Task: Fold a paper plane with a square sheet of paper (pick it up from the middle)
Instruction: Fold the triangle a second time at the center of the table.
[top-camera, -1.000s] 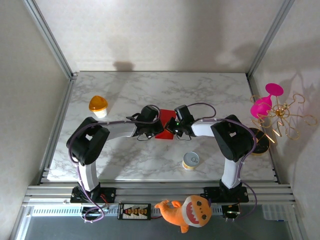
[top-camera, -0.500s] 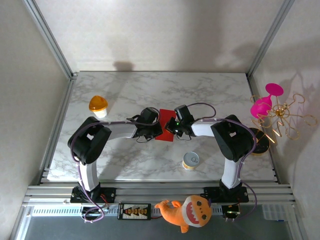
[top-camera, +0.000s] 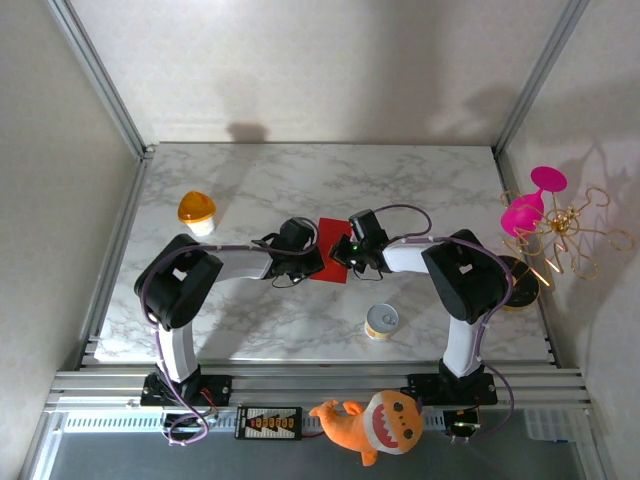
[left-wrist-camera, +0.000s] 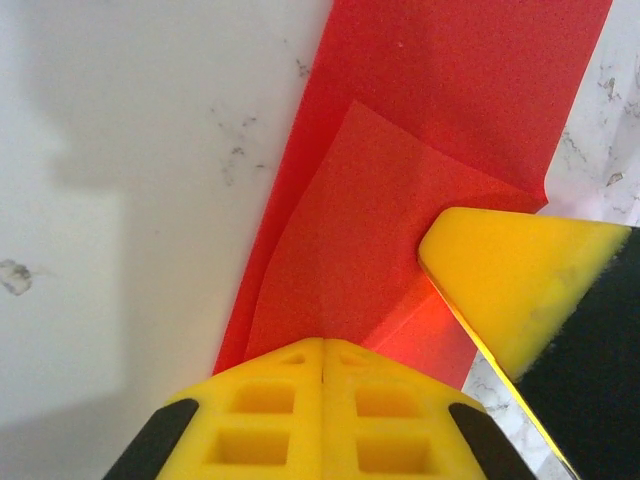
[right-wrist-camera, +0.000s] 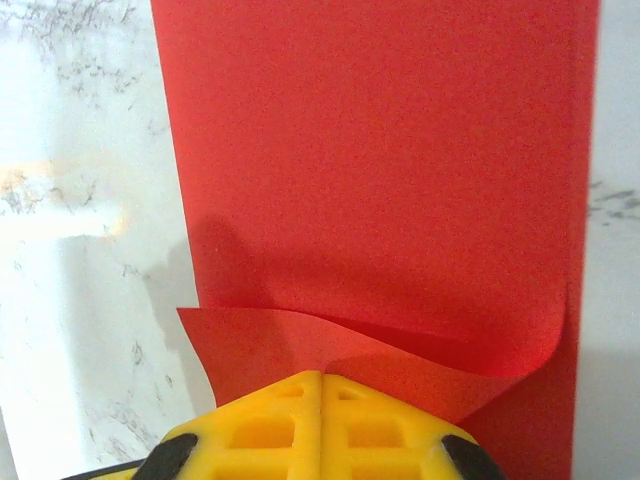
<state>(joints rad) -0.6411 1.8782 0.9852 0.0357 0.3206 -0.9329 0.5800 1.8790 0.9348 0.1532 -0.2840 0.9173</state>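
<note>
Paper (right-wrist-camera: 370, 150) flap pinched in right end effector (right-wrist-camera: 322, 380).

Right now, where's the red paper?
Top view: the square sheet of paper lies mid-table, gripped by the left gripper at its left edge and the right gripper at its right, with the yellow tin nearer the bases.
</note>
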